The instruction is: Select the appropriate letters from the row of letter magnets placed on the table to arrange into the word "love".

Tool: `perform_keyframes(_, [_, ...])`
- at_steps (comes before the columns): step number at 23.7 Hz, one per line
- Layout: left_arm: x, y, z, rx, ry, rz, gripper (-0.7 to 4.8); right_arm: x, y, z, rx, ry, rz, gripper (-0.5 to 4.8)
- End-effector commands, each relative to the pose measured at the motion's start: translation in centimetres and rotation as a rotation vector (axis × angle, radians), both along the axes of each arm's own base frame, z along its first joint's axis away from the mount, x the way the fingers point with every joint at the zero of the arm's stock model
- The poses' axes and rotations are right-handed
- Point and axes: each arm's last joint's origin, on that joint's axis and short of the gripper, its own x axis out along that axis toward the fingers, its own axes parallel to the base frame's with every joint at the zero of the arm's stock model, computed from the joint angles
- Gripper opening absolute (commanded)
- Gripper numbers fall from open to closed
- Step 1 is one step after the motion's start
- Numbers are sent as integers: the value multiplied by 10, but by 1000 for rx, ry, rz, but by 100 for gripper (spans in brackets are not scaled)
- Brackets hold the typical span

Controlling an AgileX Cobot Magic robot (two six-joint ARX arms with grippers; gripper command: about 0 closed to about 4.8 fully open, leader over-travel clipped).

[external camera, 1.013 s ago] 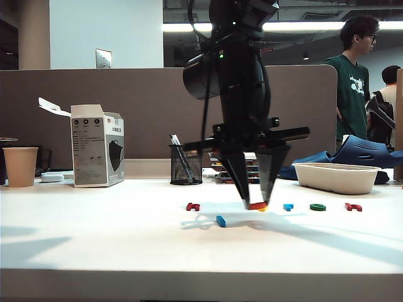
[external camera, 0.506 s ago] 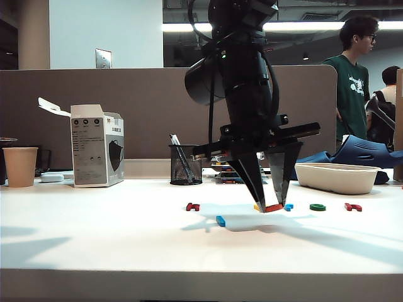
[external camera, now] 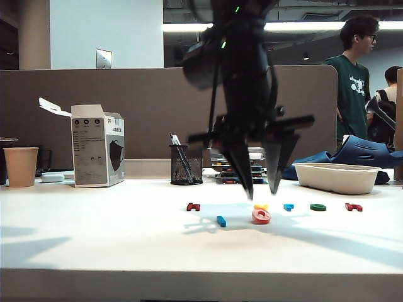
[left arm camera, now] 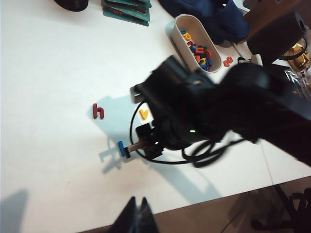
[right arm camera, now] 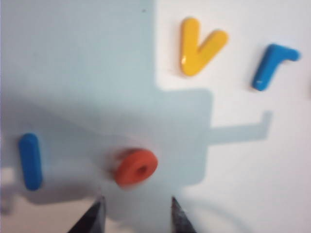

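The orange ring (external camera: 261,216) (right arm camera: 136,167) lies free on the white table (external camera: 94,239), just right of the blue bar (external camera: 221,221) (right arm camera: 30,161) (left arm camera: 123,149). Behind them runs the row: a dark red letter (external camera: 193,206) (left arm camera: 98,111), the yellow V (external camera: 261,207) (right arm camera: 200,46) (left arm camera: 143,114), a light blue letter (external camera: 288,207) (right arm camera: 272,65), the green letter (external camera: 318,207) and a second dark red letter (external camera: 353,207). My right gripper (external camera: 261,192) (right arm camera: 137,213) hangs open a little above the ring, holding nothing. My left gripper (left arm camera: 138,213) is shut and empty, high over the table's front edge.
A white tray (external camera: 335,177) (left arm camera: 171,30) with several spare letters stands at the back right. A mesh pen cup (external camera: 186,165), a white box (external camera: 97,146) and a paper cup (external camera: 20,166) line the back. A person (external camera: 352,75) stands beyond the partition.
The right gripper carried the orange ring a little to the right, opened and let it go beside the blue bar, then rose off the table. The left arm has not moved.
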Motion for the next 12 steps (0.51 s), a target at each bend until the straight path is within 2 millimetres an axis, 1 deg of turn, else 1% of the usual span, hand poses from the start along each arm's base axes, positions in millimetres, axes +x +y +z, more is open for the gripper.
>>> perform_keyframes(1, [0,0,2,-6,-16,1,-5,-6,-10,20,55,-76,-9,165])
perform_keyframes(3, [0,0,2,-6,-16,1,-5,-12,-15,34,68,-95,-3,172])
perform_keyframes(4, [0,0,2,-6,-16,1,-5,-15,-16,45,95,-130,5,172])
perform_keyframes(6, [0,0,2,-6,-16,1,-5,-15,-17,61,161,-212,12,172])
perform_keyframes(7, [0,0,2,-6,-16,1,-5,-13,-19,66,193,-233,7,172])
perform_keyframes(9, [0,0,2,-6,-16,1,-5,-4,-23,69,308,-229,7,172])
perform_keyframes(10, [-1,1,2,-6,-16,1,-5,3,-24,66,344,-229,1,178])
perform_keyframes(12, [0,0,2,-7,-17,1,-5,12,-28,58,338,-229,-14,213])
